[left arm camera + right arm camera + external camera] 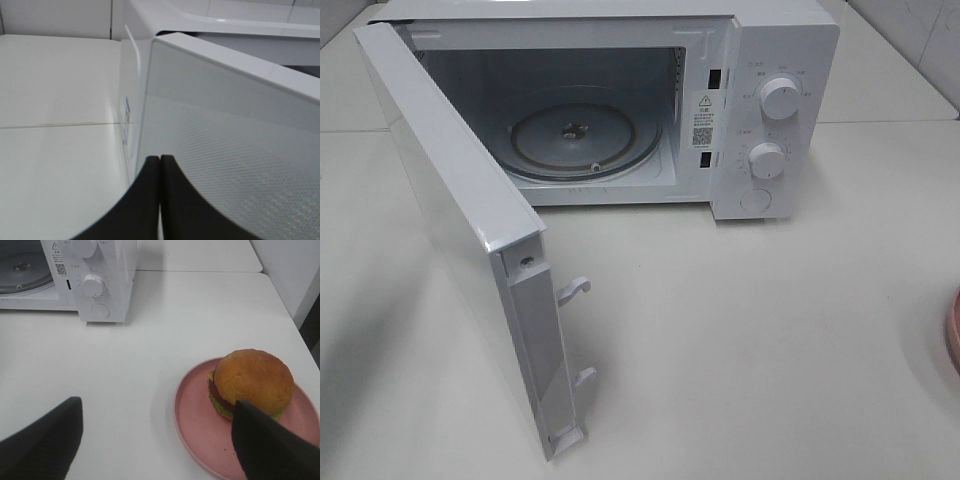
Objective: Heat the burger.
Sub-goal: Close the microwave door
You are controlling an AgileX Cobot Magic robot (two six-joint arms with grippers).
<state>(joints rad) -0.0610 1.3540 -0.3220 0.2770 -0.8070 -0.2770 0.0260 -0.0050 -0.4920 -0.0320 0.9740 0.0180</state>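
The burger (252, 382), with a golden-brown bun, red tomato and green lettuce, sits on a pink plate (200, 427) in the right wrist view. My right gripper (155, 437) is open, its fingers (45, 442) spread above the table with one fingertip over the plate beside the burger. In the high view only the plate's edge (953, 330) shows at the far right. The white microwave (790, 60) stands open with a bare glass turntable (585, 135). My left gripper (160, 172) is shut and empty, facing the outer face of the open door (225, 130) but still away from it.
The microwave door (450, 200) swings out to the front left with latch hooks (575, 290) sticking out. Two knobs (780, 97) sit on the microwave's right panel. The white table (770, 350) runs to an edge at the right, by the plate.
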